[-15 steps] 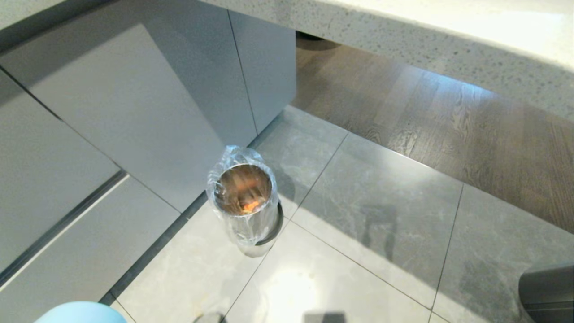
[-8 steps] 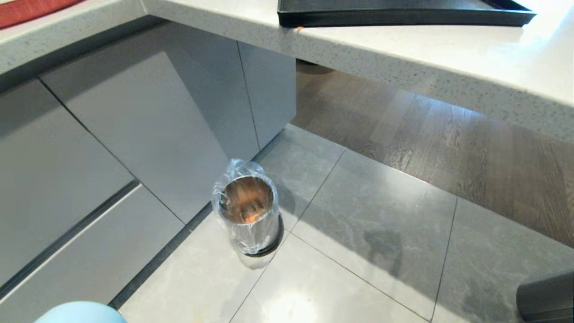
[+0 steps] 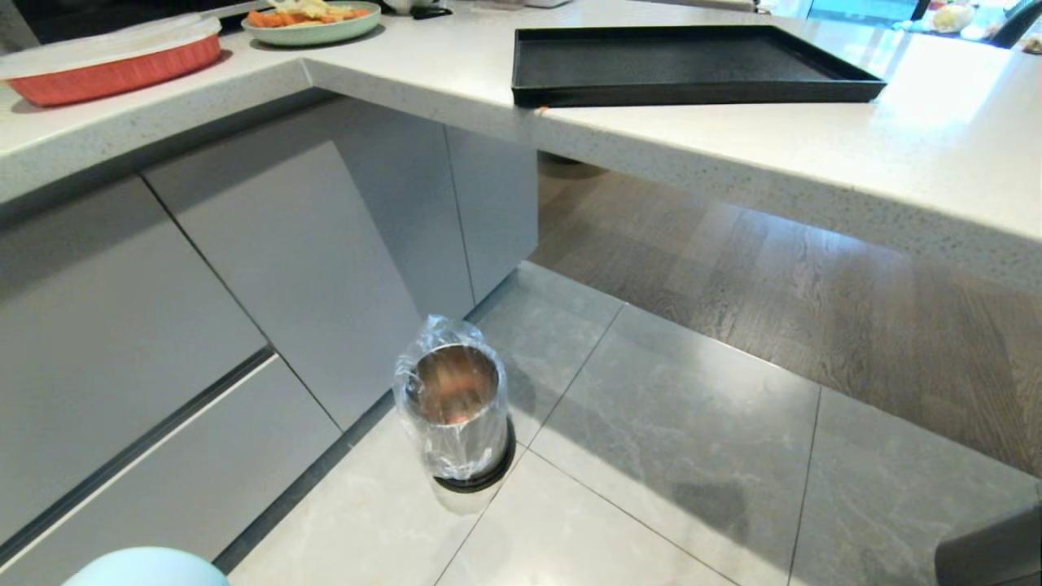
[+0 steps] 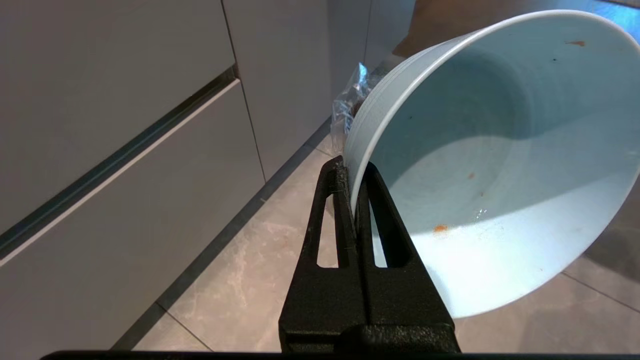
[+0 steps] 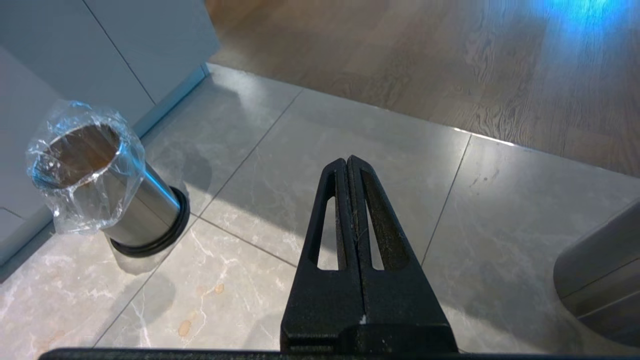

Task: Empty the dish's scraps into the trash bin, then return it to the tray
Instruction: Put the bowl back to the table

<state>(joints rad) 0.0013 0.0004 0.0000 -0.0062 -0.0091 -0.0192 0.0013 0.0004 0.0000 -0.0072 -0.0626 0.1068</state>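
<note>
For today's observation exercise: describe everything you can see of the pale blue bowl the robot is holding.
The dish is a smooth, glossy, pale blue-white round bowl, ceramic by its look. It is tipped on its side, its opening facing the wrist camera. Inside it is nearly empty: only small orange specks and smears remain. The left gripper is shut on its rim, one finger inside, one outside. It hangs above the tiled floor; nothing else touches it. In the head view only its edge shows.

Trash bin on the floor, tray on the counter above

The trash bin [image 3: 456, 411], lined with a crinkly clear bag, was seen upright on grey floor tiles beside the grey cabinet fronts [image 3: 269, 268], a trace of orange visible inside. The black tray [image 3: 692, 88] was set near the counter's [image 3: 814, 163] edge. A red baking dish [image 3: 106, 69] and a green plate [image 3: 313, 28] of food were placed further left. The pale blue dish [image 3: 146, 568] was cut off by the bottom edge.
</note>
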